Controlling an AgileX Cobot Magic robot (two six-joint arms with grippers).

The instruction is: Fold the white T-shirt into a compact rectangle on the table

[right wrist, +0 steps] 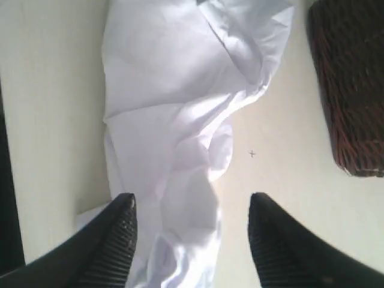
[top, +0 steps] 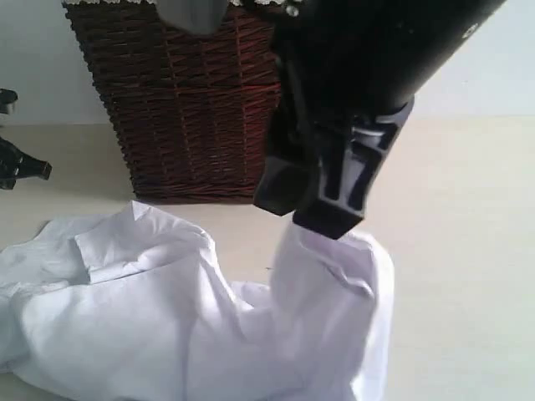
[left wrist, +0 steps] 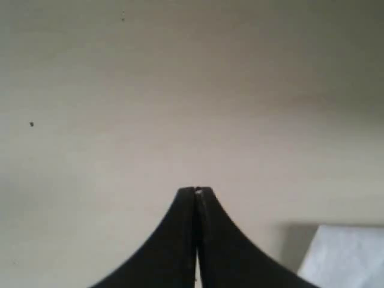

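One white T-shirt point(top: 167, 317), soft and creased, lay bunched on smooth cream desk point(top: 468, 251) before one dark woven wicker basket point(top: 192, 117). Two grippers. Right gripper point(right wrist: 192, 203) stood above shirt's raised fold, ribbed black fingers point(right wrist: 123, 240) parted, cloth between them unclamped; jaw gap visible only in right wrist view. Left gripper point(left wrist: 197, 193) pressed shut, empty, over bare desk near shirt corner; only left wrist view showed that.

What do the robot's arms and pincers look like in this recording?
All black. The right arm is a glossy rounded tube ending in a blocky head. The right pincer has two tapered fingers with ribbed inner pads. The left pincer has straight, tapered fingers. No cables show.
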